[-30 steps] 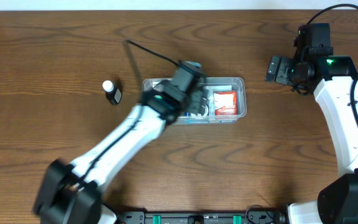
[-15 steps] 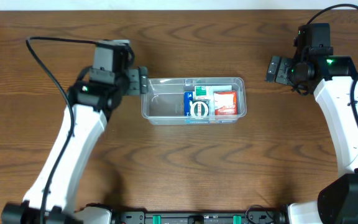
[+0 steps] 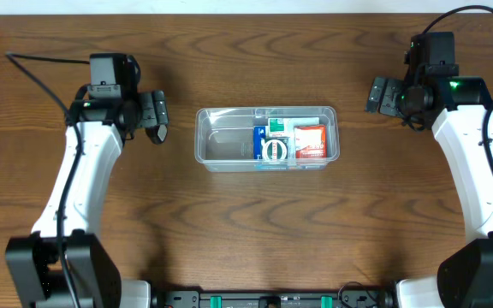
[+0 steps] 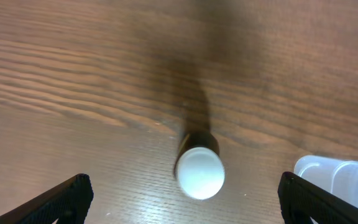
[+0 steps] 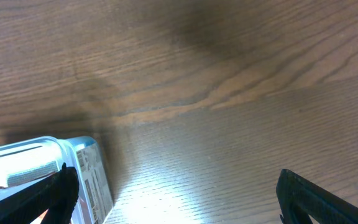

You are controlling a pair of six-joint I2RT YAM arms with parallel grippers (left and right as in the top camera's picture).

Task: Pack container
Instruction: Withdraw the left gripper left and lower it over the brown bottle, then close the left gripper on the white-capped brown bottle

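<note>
Overhead looks down; wrist views close — container (image 3: 225, 144) shared

Container (image 3: 221, 151) sits between left tool (image 3: 158, 118) and right tool (image 3: 374, 95).

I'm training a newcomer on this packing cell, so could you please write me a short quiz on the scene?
1. True or false: the left gripper is shut on the white-capped bottle.
2. In the overhead view, which part of the container is bare? A left, B middle, C right.
3. What colour is the box at the container's right end?
Key: 1 false, it is open; 2 A; 3 red.
</note>
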